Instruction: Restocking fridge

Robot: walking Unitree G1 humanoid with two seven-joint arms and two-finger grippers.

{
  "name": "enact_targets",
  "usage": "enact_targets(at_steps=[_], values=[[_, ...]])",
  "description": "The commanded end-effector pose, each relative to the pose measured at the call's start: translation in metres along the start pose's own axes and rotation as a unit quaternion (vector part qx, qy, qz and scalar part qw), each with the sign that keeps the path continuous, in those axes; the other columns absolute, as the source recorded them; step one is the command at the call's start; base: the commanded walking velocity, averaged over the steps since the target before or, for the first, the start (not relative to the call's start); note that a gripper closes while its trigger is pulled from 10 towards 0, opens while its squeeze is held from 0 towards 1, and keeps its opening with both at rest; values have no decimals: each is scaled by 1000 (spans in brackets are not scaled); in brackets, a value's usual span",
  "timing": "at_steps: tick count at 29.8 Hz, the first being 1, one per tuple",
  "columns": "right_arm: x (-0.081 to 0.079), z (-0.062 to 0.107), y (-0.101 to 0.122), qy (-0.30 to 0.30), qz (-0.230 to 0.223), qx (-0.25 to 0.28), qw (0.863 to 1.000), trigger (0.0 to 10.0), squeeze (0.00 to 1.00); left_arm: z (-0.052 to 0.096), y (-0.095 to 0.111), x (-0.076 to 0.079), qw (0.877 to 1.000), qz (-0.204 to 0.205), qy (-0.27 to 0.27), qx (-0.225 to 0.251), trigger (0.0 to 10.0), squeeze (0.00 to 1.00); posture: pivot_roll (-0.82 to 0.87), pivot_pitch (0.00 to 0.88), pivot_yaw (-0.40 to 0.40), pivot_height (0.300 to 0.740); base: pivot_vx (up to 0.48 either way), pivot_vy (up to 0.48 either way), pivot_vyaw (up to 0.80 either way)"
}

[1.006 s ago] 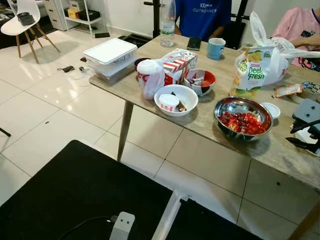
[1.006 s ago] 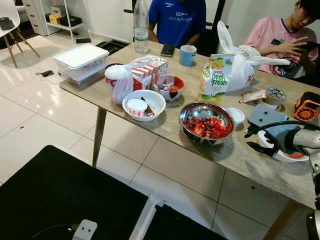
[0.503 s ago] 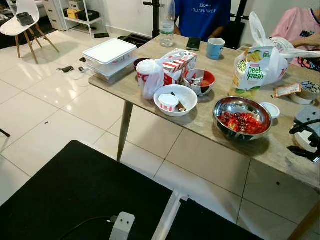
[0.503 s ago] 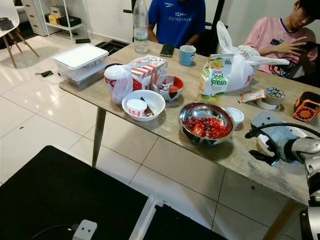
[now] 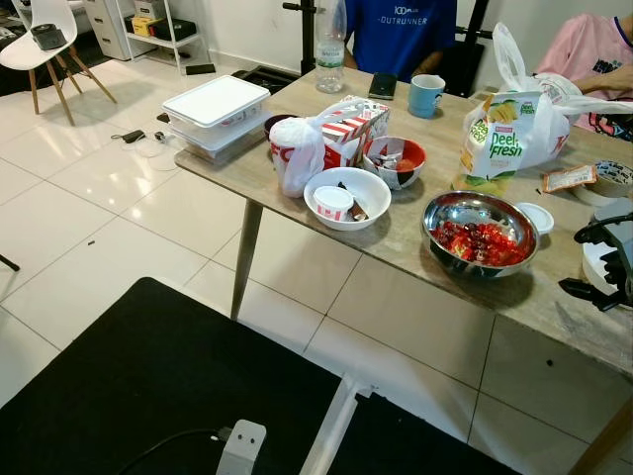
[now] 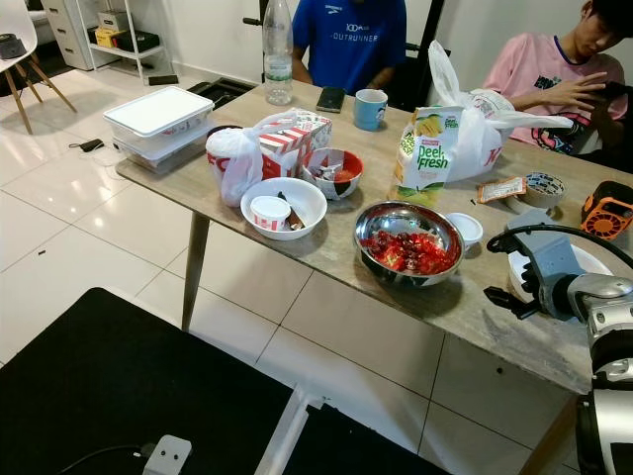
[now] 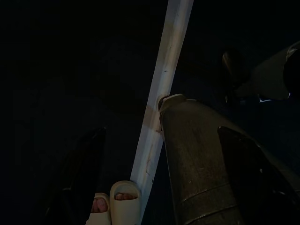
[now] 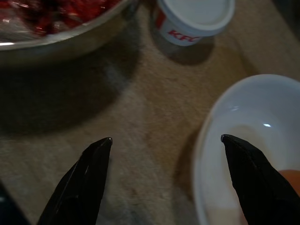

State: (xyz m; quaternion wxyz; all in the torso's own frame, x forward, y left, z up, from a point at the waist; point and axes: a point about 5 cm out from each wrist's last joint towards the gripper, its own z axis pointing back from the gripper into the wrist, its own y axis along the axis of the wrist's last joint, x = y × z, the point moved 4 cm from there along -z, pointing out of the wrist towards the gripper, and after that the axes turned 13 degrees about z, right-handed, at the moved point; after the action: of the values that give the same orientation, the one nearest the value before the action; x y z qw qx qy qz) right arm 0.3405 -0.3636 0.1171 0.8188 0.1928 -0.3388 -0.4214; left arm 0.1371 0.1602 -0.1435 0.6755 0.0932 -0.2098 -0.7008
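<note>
Near table's right front edge: right gripper, fingers spread wide, empty, hovers over white plate rim beside steel bowl of red food and KFC tub. Left gripper idle. Nothing lifted yet; restocking barely begun, judged.

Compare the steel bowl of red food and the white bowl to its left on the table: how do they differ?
The steel bowl is shiny metal; the white bowl is matte white. The steel bowl holds a heap of red pieces, while the white bowl holds a small lidded tub and some dark scraps. The steel bowl looks somewhat wider and lies nearer the right gripper. Both are round, uncovered, upright, and stand near the table's front edge.
</note>
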Motion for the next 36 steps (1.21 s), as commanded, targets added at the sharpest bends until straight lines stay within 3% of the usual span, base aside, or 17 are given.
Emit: enact_targets(at_steps=[1, 7, 15, 25, 26, 27, 36], values=[[0, 0, 3, 4, -19, 9, 1000, 10000, 0, 6, -55, 14, 996, 23, -14, -86, 10000, 0, -54, 46, -72, 740, 0, 0, 0], [-1, 0, -16, -6, -83, -12, 996, 10000, 0, 7, -57, 15, 996, 22, -13, -89, 10000, 0, -58, 47, -72, 740, 0, 0, 0], [-4, 1, -41, -27, -112, -52, 992, 10000, 0, 7, -58, 15, 996, 23, -11, -90, 10000, 0, -58, 47, -72, 740, 0, 0, 0], [-8, -1, -49, -28, -118, -64, 991, 10000, 0, 7, -58, 13, 996, 24, -10, -91, 10000, 0, -56, 44, -70, 740, 0, 0, 0], [-8, -1, -49, -26, -117, -65, 991, 3765, 0, 7, -58, 13, 996, 24, -10, -91, 10000, 0, -56, 44, -70, 740, 0, 0, 0], [-9, -1, -49, -24, -116, -65, 991, 0, 0, 7, -58, 13, 996, 25, -10, -90, 10000, 0, -56, 44, -70, 740, 0, 0, 0], [-1, 0, -44, -45, -80, -67, 993, 0, 0, 7, -58, 14, 996, 27, -10, -90, 10000, 0, -52, 43, -74, 740, 0, 0, 0]])
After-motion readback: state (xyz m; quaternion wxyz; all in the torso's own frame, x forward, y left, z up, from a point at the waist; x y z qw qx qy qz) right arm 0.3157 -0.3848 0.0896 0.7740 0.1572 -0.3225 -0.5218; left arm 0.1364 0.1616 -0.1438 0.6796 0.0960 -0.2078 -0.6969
